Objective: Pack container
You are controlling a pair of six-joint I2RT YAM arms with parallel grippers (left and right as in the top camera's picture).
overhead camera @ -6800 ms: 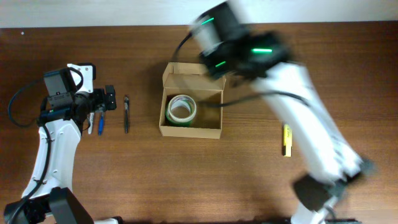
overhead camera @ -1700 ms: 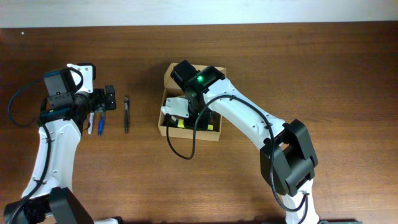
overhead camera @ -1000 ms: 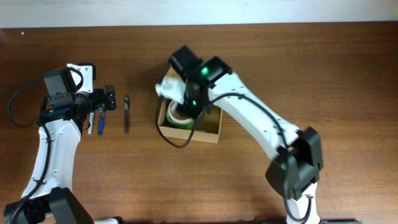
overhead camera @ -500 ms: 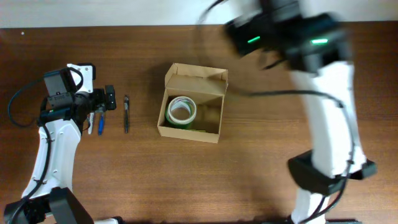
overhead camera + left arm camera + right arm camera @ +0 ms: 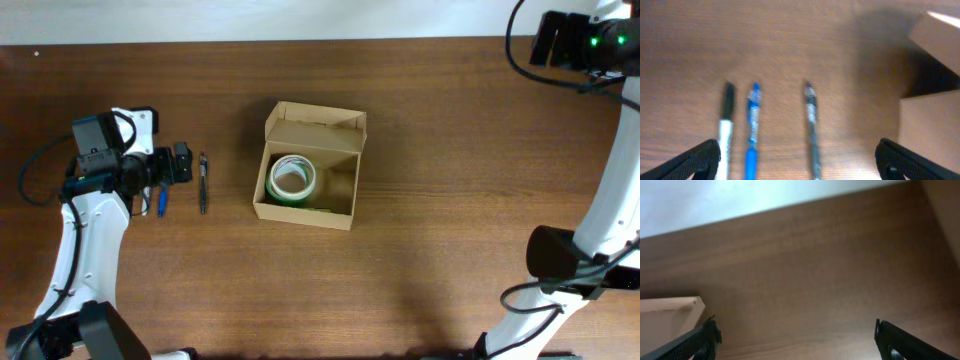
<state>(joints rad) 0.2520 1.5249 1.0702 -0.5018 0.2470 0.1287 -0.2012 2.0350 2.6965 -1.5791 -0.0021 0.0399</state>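
The container (image 5: pixel 345 188) is an open tan cardboard box at mid-table, its flap lid (image 5: pixel 317 123) standing up at the back. A green tape roll (image 5: pixel 292 178) lies inside on the left, and a yellow sliver (image 5: pixel 319 207) shows by the front wall. My right gripper (image 5: pixel 541 40) hangs open and holds nothing, high at the far right corner, well away from the box. My left gripper (image 5: pixel 181 163) is open over the pens left of the box. In the left wrist view its fingers (image 5: pixel 696 159) straddle the pens, with the box (image 5: pixel 930 125) at the right.
Left of the box lie a black pen (image 5: pixel 203 182), a blue pen (image 5: pixel 160 200) and a white marker (image 5: pixel 725 131). In the right wrist view a tan cardboard edge (image 5: pixel 667 317) shows at the left. The right arm's base (image 5: pixel 558 262) stands at the right.
The right arm has swung up out of the box to the far right corner and its gripper has opened. The left gripper has shifted slightly right.
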